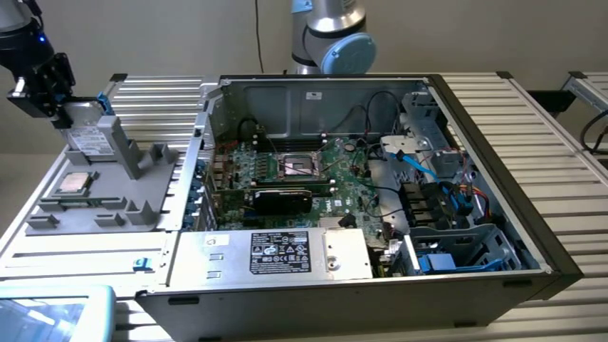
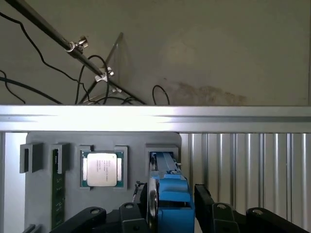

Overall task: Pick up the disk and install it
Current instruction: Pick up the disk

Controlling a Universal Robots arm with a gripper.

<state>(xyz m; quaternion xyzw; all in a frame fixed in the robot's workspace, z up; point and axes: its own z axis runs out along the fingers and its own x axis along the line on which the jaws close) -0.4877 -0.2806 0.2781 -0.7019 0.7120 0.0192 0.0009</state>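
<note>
The hand straddles the disk, which stands on edge in a grey holder on the table; whether it grips yet is unclear. The disk looks rigid, dense and shock-sensitive; the blue carrier sides suit holding.

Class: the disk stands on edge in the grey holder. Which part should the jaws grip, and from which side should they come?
Grip the disk across its two flat faces near the exposed upper edge, coming from above. It stands upright in the grey holder, whose slot hides the lower part. The gripper already straddles it.
</note>
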